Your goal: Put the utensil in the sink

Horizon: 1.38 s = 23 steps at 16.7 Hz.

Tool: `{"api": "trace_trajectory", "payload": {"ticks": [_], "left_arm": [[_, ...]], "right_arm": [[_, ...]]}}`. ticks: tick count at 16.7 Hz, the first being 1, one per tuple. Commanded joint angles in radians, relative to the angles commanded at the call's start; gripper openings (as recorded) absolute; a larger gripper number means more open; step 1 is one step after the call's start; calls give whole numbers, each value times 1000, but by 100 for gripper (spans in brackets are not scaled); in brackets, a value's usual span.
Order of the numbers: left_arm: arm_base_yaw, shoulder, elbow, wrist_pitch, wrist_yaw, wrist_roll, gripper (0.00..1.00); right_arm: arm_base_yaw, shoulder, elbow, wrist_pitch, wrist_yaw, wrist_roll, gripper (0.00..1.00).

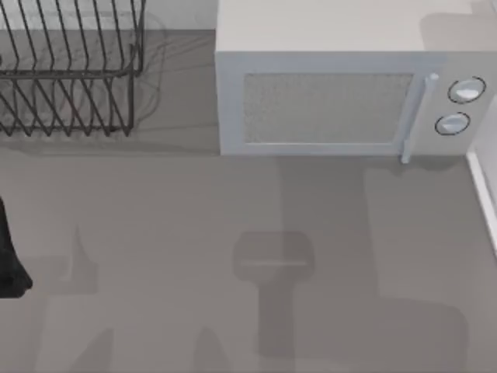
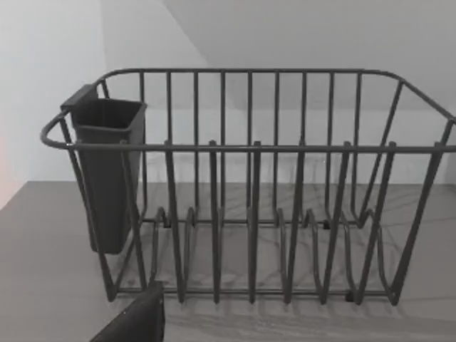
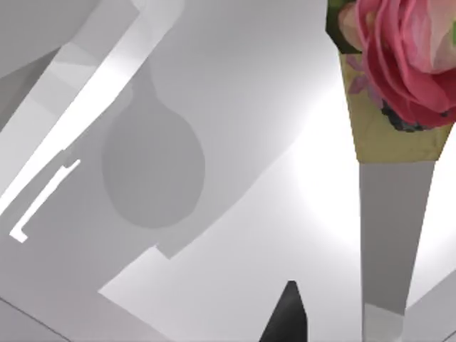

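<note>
**rackwatcher:** Where was the utensil (image 3: 395,235) spotted? Nothing like it was made out on the table (image 1: 194,233) from above.

**sim_lurker:** It was picked up in the right wrist view. A long grey tapering piece was seen there, with a pink rose print at one end. It was set against a pale surface, and a spoon-shaped shadow (image 3: 153,171) was cast on that surface well apart from it. A dark bit of the right gripper (image 3: 287,317) was caught near the grey piece. Whether the piece was being held couldn't be told, and neither could open or shut.

**rackwatcher:** And the left side?

**sim_lurker:** The left arm (image 1: 9,256) was seen as a dark shape at the table's left edge in the top view. In its wrist view, a dark corner of the left gripper (image 2: 135,320) was pointed at the wire dish rack (image 2: 271,214). A dark utensil cup (image 2: 107,171) was hung on one end of that rack. The state of that gripper couldn't be told either.

**rackwatcher:** Anything else on the table?

**sim_lurker:** The rack was parked at the far left. A microwave (image 1: 334,101) was stood just beside it to the right, door shut. A white strip (image 1: 485,194) was noted along the table's right edge.
</note>
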Motion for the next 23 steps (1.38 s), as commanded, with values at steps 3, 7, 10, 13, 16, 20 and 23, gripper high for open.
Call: {"api": "trace_trajectory", "payload": {"ticks": [3, 7, 10, 13, 16, 20, 23], "left_arm": [[0, 0, 0, 0, 0, 0, 100], [0, 0, 0, 0, 0, 0, 100], [0, 0, 0, 0, 0, 0, 100], [0, 0, 0, 0, 0, 0, 100], [0, 0, 0, 0, 0, 0, 100], [0, 0, 0, 0, 0, 0, 100], [0, 0, 0, 0, 0, 0, 100]], "right_arm": [[4, -28, -98, 66, -1, -3, 0], [5, -78, -289, 188, -2, -3, 0], [3, -109, -380, 260, -1, -1, 0], [2, -114, -391, 271, -1, -1, 0], [2, -114, -391, 271, -1, -1, 8], [2, -114, -391, 271, -1, -1, 38], [2, -114, -391, 271, -1, -1, 60]]}}
